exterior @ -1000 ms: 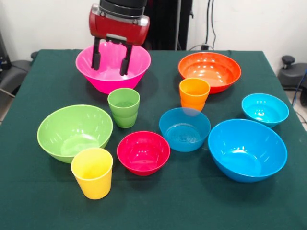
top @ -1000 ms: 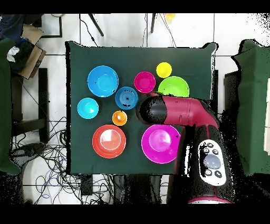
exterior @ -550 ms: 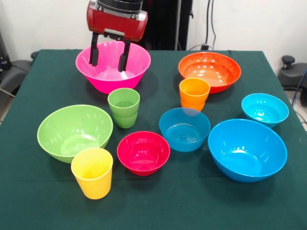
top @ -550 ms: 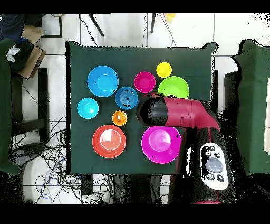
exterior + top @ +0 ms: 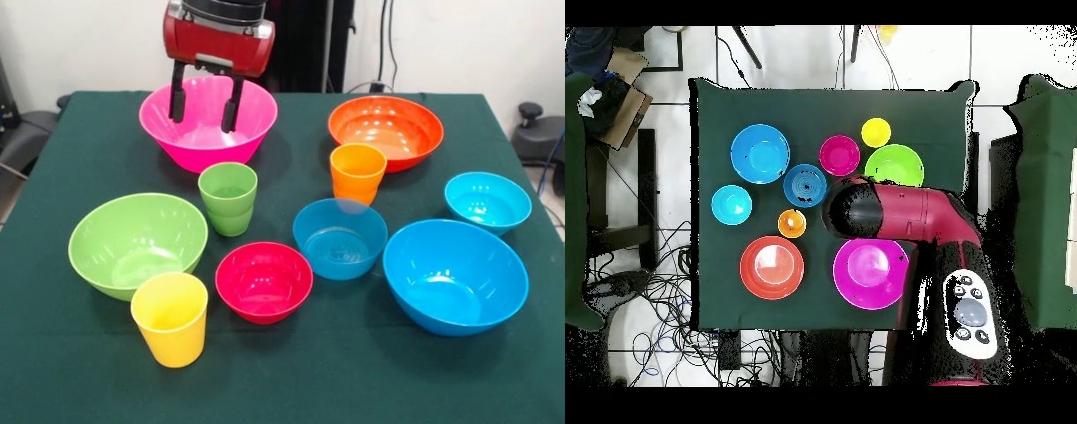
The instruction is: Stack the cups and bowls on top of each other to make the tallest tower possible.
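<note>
The tool (image 5: 205, 102) hangs open and empty above the pink bowl (image 5: 208, 132) at the table's (image 5: 79, 371) far side; the glossy bowl looks light, stiff and slippery, likely best pinched at its rim.

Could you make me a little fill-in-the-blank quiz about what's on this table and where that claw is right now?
1. The claw hangs open over the ____ bowl.
2. The cup closest to the red bowl in the front view is ____.
3. The orange cup stands just in front of the ____ bowl.
4. The number of cups standing inside bowls is ____.

Missing words: pink; green; orange; zero
</note>
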`<state>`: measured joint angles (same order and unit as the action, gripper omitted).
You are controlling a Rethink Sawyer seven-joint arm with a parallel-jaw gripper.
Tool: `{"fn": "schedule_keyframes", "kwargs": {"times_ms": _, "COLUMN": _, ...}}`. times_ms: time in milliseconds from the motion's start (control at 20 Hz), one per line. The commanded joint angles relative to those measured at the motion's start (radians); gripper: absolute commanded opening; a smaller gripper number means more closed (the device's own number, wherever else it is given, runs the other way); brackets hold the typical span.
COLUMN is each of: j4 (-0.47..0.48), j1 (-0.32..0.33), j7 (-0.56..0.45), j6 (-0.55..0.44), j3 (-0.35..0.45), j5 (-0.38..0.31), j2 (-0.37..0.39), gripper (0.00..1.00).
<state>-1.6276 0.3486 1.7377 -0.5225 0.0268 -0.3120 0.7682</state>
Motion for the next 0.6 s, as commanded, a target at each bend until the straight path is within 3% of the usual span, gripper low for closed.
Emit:
{"fn": "schedule_keyframes", "kwargs": {"times_ms": 50, "j4": -0.077, "j1": -0.013, "j7": 0.012, "j6": -0.065, "j3": 0.116, "j5": 0.030, "j2": -0.006, "gripper": 1.00}}
{"fn": "schedule_keyframes", "kwargs": {"times_ms": 600, "j4": -0.059, "j1": -0.009, "j7": -0.018, "j6": -0.106, "j3": 0.112, "j5": 0.046, "j2": 0.004, "gripper": 1.00}}
